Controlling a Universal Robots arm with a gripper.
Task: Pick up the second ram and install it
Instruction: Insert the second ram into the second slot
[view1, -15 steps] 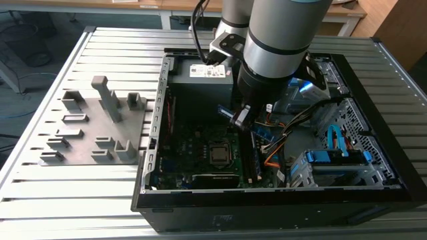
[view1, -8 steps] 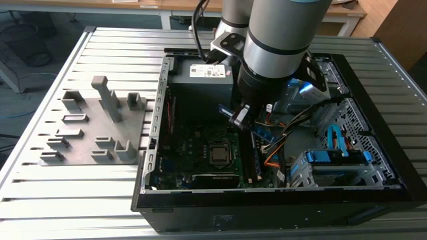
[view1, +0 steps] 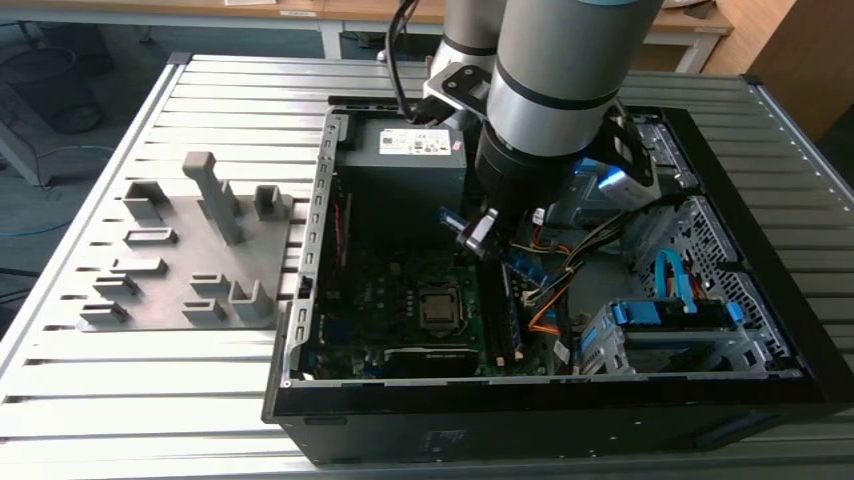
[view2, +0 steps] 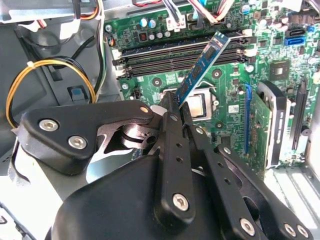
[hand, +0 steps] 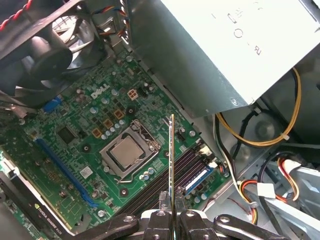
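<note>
The second ram (view2: 203, 63) is clenched edge-on between the tool's (view2: 172, 98) fingertips, inside the open case (view1: 561, 400). In both wrist views the stick (hand: 171, 152) juts out from the closed fingers over the motherboard (hand: 75, 120). It lies near the CPU socket (hand: 127, 150) and the row of dark memory slots (view2: 175, 52), and is not seated in any of them. In the second wrist view its far end crosses the slots at a slant.

In the exterior view the tool (view1: 477, 235) sits near the middle of the frame, below the power supply (view1: 407, 150). The grey holder blocks (view1: 187, 250) stand on the counter (view1: 160, 400) at the exterior view's left, well apart from it.

Doing this step well probably depends on alignment. The stick's long edge should run parallel to the chosen slot and the board should stay upright, not leaning. Its contact edge should be centred over the channel between the end latches. Any push should go straight along the stick's plane. The loose cables (hand: 260, 135) beside the slots are close enough to snag.
</note>
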